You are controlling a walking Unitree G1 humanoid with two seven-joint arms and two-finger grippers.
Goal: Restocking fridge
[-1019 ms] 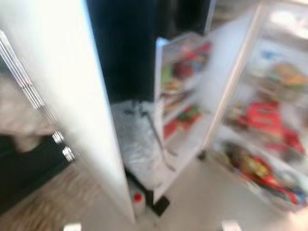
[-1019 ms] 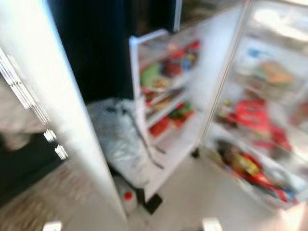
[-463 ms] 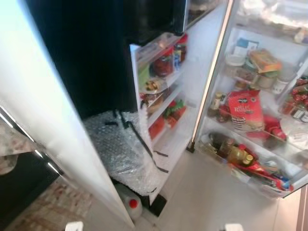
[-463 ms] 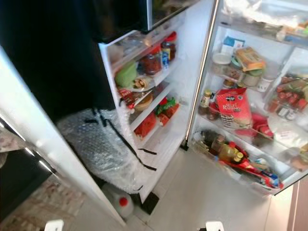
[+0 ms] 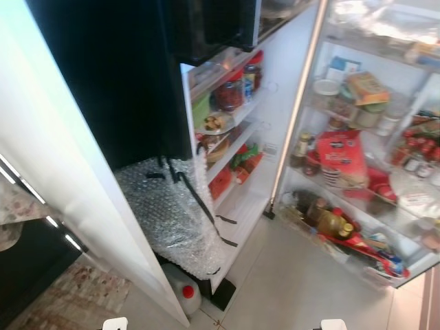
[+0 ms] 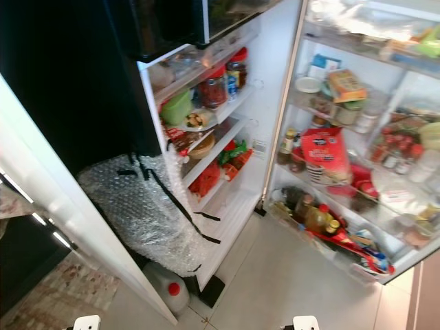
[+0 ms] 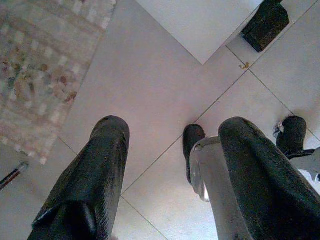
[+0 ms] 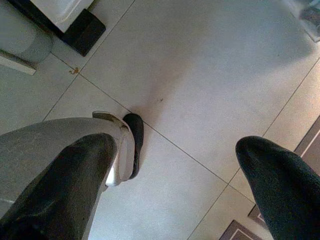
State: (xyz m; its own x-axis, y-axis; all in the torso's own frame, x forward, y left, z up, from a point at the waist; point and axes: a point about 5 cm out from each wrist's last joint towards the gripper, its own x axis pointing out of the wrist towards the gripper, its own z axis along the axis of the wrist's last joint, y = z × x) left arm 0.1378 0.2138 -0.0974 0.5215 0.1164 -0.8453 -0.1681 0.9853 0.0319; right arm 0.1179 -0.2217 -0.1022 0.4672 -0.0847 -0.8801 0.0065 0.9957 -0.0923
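Tiled floor (image 8: 210, 75) under both spread, empty jaws, open fridge (image 6: 357, 137) well ahead.

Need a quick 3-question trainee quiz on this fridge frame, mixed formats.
1. True or false: the fridge door stands open.
2. Multiple choice: what lies on the floor under the bubble wrap? A) a white jug with a red cap B) a green bucket C) a cardboard box
3. Fill in: both grippers hang over the tiled ____, fingers apart.

Key:
1. True; its door shelves hold jars and packets.
2. A, the white jug.
3. Floor; the left gripper and right gripper hold nothing.
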